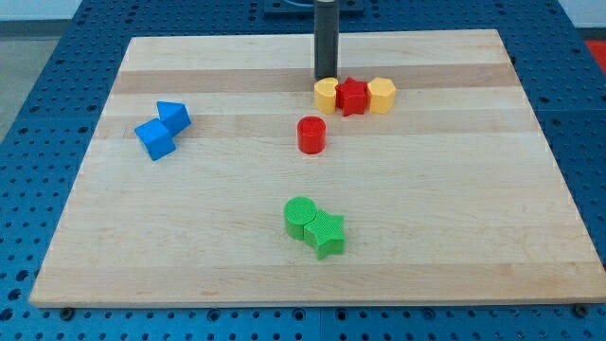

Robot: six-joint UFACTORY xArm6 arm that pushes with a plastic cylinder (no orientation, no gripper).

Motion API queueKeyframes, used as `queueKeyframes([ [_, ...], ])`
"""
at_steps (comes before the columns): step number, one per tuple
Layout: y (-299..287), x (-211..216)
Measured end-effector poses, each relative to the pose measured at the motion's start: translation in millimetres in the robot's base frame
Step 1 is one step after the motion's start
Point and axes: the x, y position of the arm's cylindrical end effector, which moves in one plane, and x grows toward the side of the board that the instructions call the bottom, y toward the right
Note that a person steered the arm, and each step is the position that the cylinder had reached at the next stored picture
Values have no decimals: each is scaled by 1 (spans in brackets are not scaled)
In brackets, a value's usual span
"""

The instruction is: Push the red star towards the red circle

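Note:
The red star (352,96) sits near the view's top centre, wedged between a yellow block (327,95) on its left and a yellow hexagon (381,95) on its right; all three touch in a row. The red circle (311,134) stands alone a short way below and to the left of the star. My tip (326,78) is just above the left yellow block, at or very near its top edge, up and left of the red star.
Two blue blocks (163,130) touch each other at the view's left. A green circle (301,216) and a green star (326,233) touch at the bottom centre. The wooden board (114,256) ends in edges on all sides.

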Motion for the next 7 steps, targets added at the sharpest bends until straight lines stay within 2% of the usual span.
queueKeyframes([
  [7, 0, 12],
])
